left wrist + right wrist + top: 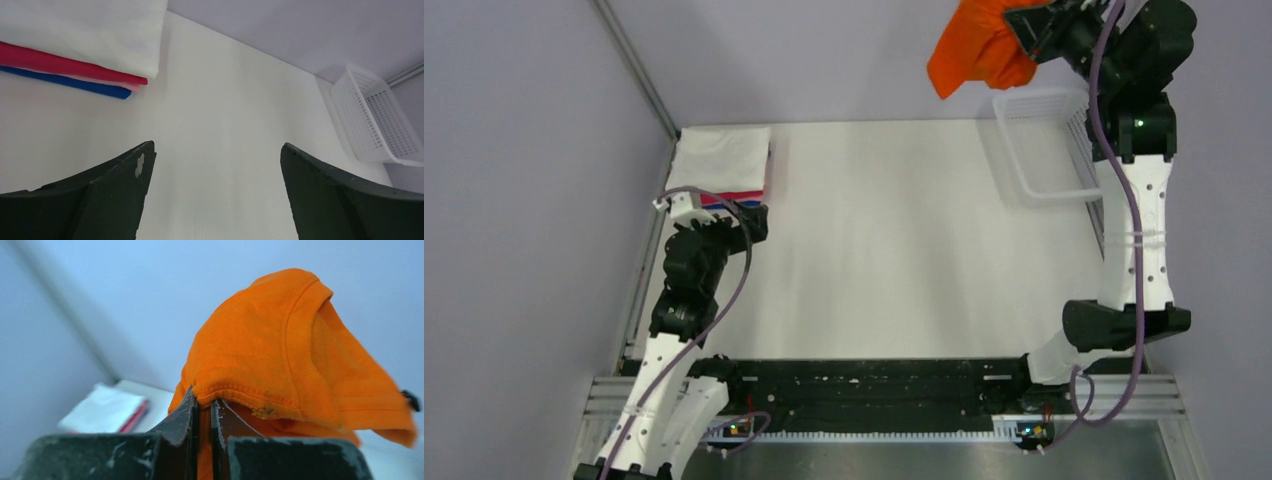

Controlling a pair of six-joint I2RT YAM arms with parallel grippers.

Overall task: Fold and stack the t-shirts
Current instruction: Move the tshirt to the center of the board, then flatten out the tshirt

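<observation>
At the far left corner of the table (pixel 904 240) we see the folded t-shirts (pixel 722 160) in one stack: white on top, then pink-red, then blue. The left gripper (pixel 215 150) stands just beside this stack, its fingers spread wide. To the right, the white mesh basket (pixel 372 117) sits at the table's far edge. Above it, the right gripper (pixel 204 407) is pinching the hem of the orange t-shirt (pixel 974 45), which hangs in the air.
</observation>
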